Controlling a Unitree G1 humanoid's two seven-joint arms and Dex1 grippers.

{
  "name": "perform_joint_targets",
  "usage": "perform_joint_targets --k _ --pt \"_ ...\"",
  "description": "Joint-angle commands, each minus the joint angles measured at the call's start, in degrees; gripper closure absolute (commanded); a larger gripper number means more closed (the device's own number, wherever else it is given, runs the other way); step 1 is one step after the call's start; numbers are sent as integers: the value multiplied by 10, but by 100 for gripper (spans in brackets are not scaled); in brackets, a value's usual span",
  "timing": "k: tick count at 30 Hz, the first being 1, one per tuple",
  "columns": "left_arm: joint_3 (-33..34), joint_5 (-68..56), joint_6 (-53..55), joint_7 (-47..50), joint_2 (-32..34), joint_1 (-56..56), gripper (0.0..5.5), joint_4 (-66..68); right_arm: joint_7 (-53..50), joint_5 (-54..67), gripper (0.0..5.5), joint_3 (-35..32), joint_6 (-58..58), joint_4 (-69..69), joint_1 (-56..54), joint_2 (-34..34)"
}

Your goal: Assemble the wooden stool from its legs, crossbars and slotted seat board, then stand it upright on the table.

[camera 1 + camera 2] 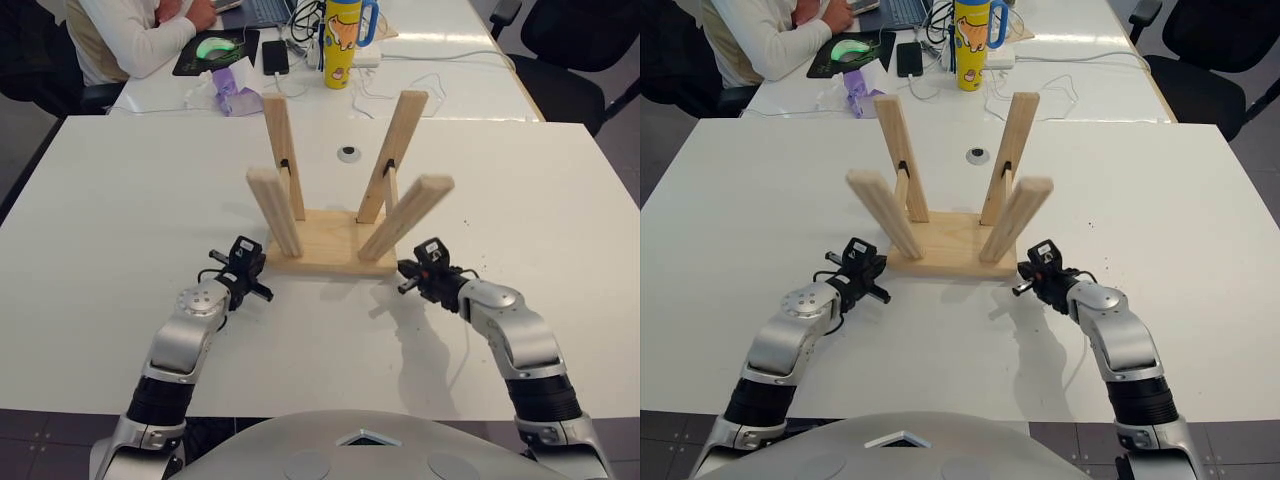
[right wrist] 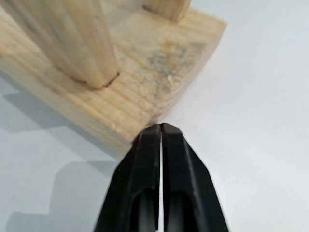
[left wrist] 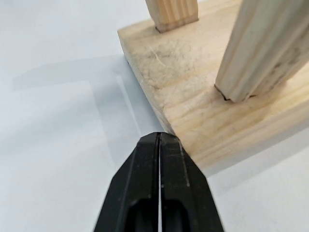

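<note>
Tapered left gripper (image 3: 158,137), grainy seat board (image 3: 178,67)

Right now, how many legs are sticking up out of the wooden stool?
4. The far left leg and far right leg stand at the back, the near left leg and near right leg in front, all rising from the seat board. None seems hidden.

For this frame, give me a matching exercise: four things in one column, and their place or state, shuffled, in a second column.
Column one
1. seat board
2. left pincer
3. right pincer
4. yellow cup

Column two
A. shut, at the board's near left corner
B. standing on the desk behind the table
C. lying flat on the table, legs pointing up
D. shut, at the board's near right corner

Pairs: 1-C, 2-A, 3-D, 4-B
</note>
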Motion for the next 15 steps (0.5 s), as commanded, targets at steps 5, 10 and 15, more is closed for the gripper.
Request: perform_joint_targets --k 5,10,15 --pt "17 -37 47 -21 -11 -67 550 -95 10 35 549 10 36 -64 -71 20" --pt "26 -29 46 -22 0 -58 550 -86 7 32 549 11 38 -68 -67 20" --pt "39 -30 44 -10 -7 -64 550 -86 -18 37 549 -19 25 -65 -91 48"
